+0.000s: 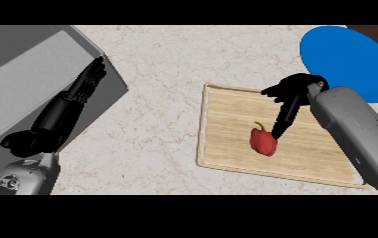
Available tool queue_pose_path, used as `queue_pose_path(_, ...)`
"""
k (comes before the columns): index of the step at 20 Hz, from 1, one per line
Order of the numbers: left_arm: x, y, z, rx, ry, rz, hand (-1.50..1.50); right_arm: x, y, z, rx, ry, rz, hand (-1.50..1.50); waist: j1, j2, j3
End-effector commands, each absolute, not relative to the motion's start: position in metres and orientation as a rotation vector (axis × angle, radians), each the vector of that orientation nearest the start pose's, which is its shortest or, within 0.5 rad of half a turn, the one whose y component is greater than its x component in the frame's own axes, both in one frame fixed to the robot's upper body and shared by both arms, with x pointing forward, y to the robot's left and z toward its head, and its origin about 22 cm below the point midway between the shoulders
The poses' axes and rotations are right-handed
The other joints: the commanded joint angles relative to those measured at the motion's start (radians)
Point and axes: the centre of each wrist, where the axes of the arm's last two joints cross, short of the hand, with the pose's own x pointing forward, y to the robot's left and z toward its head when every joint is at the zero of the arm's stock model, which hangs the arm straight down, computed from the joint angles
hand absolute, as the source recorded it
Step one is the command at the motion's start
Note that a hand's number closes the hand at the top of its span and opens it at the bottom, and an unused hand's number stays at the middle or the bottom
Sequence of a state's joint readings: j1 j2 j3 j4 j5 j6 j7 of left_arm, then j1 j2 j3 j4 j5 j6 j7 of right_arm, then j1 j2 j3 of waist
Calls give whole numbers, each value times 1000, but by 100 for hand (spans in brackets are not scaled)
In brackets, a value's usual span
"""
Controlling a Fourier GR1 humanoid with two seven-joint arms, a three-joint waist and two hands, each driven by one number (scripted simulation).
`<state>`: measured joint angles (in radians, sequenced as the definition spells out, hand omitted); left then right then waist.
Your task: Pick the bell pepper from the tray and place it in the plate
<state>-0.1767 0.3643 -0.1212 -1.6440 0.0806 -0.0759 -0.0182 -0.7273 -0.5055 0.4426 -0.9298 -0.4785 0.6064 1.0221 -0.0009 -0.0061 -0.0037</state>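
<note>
One hand close: right hand (pixel 289 98), fingers straight | bell pepper (pixel 263 142) touching fingertip, just nearer | stem points far | left hand (pixel 77 99) well apart, straight.

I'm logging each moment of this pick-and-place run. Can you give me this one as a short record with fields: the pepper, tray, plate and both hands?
pepper: red bell pepper with a green stem, lying on the tray
tray: light wooden rectangular tray on the speckled counter
plate: blue round plate at the upper right, beyond the tray, nothing on it
right hand: black right hand over the tray, fingers pointing left, thumb at the pepper's right side, not curled round it
left hand: black left hand open, resting at the far left
</note>
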Motion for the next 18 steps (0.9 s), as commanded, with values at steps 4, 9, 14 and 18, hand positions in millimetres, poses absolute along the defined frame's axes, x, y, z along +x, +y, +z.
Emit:
queue_pose_path(4, 271, 267, 87, 20, -1769, -450, 0, 389, -238, 76, 8, -207, 1004, -150, 7, 3, 3)
queue_pose_path(9, 279, 258, 82, 21, -1770, -455, 0, 361, -225, 46, 28, -170, 1055, -150, -8, 1, 3)
queue_pose_path(14, 270, 283, 79, 26, -1773, -470, 0, 350, -213, 24, -5, -175, 1062, -150, 7, 5, 3)
queue_pose_path(18, 277, 269, 79, 38, -1777, -448, 0, 340, -210, 24, 88, -241, 1164, 150, 2, 6, 4)
